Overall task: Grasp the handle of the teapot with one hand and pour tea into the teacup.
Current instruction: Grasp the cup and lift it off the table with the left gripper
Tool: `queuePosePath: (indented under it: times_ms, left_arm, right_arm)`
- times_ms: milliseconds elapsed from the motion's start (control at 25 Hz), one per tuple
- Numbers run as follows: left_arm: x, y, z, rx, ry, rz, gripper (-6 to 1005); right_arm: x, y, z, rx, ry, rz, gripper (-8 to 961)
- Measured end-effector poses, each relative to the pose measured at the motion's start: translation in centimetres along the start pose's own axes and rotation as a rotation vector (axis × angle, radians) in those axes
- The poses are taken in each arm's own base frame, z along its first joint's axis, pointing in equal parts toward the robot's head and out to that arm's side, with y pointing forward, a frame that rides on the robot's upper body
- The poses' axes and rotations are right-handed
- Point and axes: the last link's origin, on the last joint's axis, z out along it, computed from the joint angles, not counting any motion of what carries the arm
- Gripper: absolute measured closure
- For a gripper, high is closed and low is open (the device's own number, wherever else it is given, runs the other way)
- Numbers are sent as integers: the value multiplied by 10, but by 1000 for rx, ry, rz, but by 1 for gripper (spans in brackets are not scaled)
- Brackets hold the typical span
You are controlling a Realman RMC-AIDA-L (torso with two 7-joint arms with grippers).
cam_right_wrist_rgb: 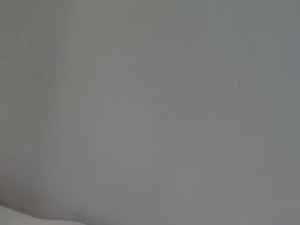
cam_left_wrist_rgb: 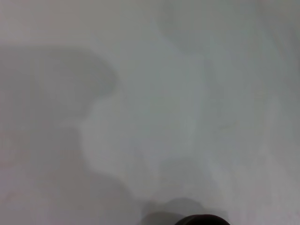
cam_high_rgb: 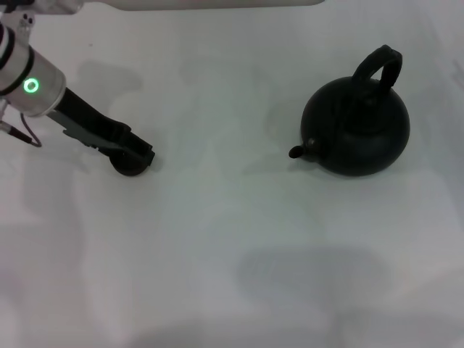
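White table (cam_high_rgb: 217,239) fills my head view. Teapot (cam_high_rgb: 357,130) sits on the right side, handle (cam_high_rgb: 378,65) arched on top, spout pointing left. Left gripper (cam_high_rgb: 134,156) is low at the teacup (cam_high_rgb: 130,165), well apart from the pot; I can't tell how its fingers stand. Right gripper isn't in view.

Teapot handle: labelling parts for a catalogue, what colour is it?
Black, like the teapot; the handle shows best in head view.
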Motion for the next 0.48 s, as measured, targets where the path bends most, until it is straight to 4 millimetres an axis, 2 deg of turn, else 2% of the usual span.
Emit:
queuePosePath:
  times_ms: [480]
  left_arm:
    - [1,-1,3,8,6,-8,124]
  right_arm:
    - [-1,0,0,-1,-6,-1,70]
